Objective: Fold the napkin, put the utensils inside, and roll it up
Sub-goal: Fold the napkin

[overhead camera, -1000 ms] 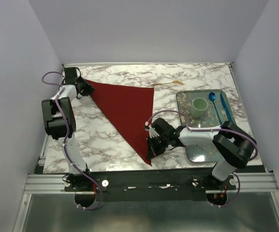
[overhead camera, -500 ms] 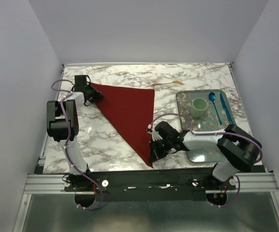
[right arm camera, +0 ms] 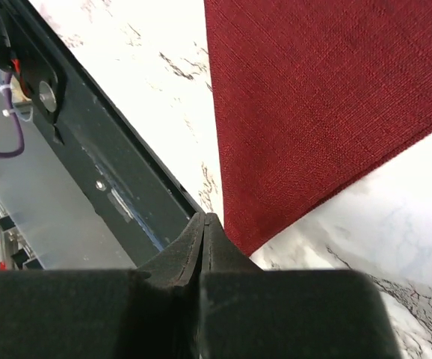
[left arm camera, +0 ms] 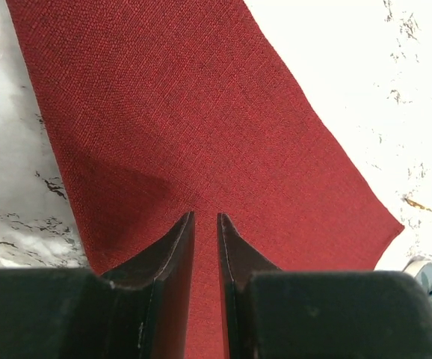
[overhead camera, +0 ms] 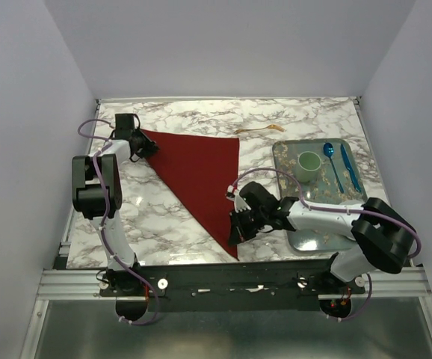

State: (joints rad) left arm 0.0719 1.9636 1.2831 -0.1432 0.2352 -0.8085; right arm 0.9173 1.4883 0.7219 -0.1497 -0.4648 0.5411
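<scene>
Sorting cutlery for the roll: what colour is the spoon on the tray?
Blue spoon; the top view shows it best, on the tray.

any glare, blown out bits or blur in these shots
Left wrist view: the marble table is washed out almost to white, while the napkin shows a crisp weave and carries a dark shadow near the fingers. Right wrist view: the napkin is sharp, the nearby fingers dark and soft. Top view: evenly lit, with faint shadow under the arms and no strong glare.

You look down on the whole surface point(overhead camera: 171, 217) from above, behind the arms. Your two wrist views sit close over the napkin point(overhead camera: 197, 172), which all three share.
</scene>
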